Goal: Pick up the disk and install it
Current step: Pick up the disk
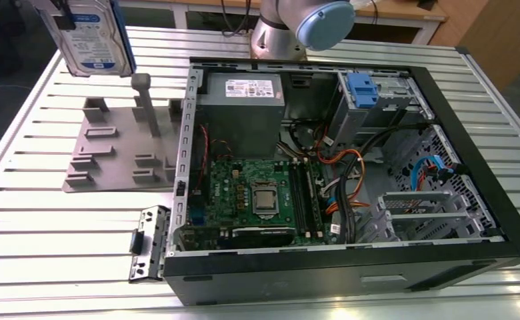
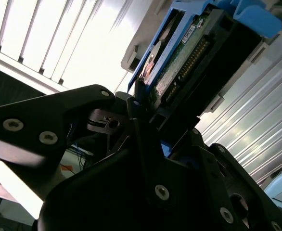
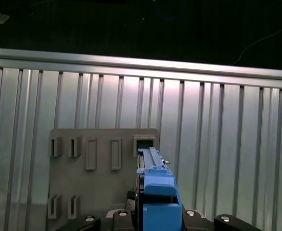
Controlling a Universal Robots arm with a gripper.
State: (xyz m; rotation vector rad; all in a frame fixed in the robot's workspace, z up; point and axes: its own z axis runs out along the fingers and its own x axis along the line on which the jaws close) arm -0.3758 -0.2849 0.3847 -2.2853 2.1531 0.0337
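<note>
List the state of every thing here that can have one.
disk: in the air, gripped at one edge, not yet in the case.
gripper: shut on the disk.
grey holder: flat on the table, on the exterior view's left of the case.
computer case: lying on its side, side panel off, inside exposed.
processor socket: uncovered, no cooler on it.

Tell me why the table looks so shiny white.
Second wrist view: glare bleaches the slatted metal table white behind the disk; exterior view: bright bands streak its slats; first wrist view: softer sheen, with darkness beyond the table's edge.
</note>
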